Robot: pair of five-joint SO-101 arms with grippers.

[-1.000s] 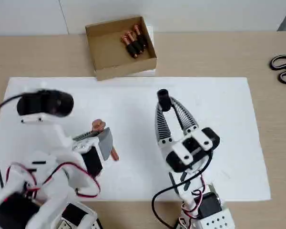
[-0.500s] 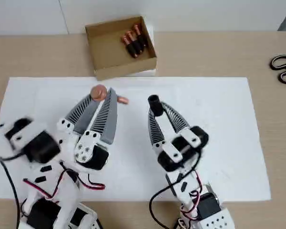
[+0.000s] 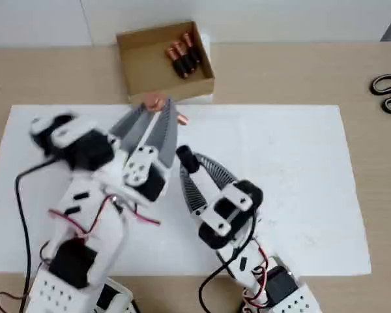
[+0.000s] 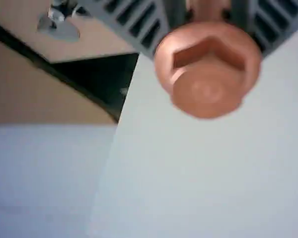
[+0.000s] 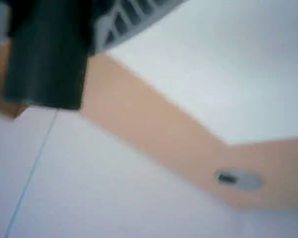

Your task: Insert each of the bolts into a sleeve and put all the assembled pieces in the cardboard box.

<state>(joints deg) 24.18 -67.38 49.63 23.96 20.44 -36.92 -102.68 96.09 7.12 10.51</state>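
My left gripper is shut on a copper bolt, held just in front of the cardboard box; the bolt's hexagonal head sits close to the wrist camera between the grey fingers. To its right and nearer the table's front, my right gripper is shut on a black sleeve, seen as a dark cylinder in the right wrist view. Several assembled copper and black pieces lie in the box's right part.
A white paper sheet covers the table's middle under both arms. Black-handled scissors lie at the far right on the wooden table. A white block sits by the box's right front corner.
My left arm has swung up from the sheet's left side, carrying the bolt to just before the box. My right gripper has shifted left and toward the front with the sleeve.
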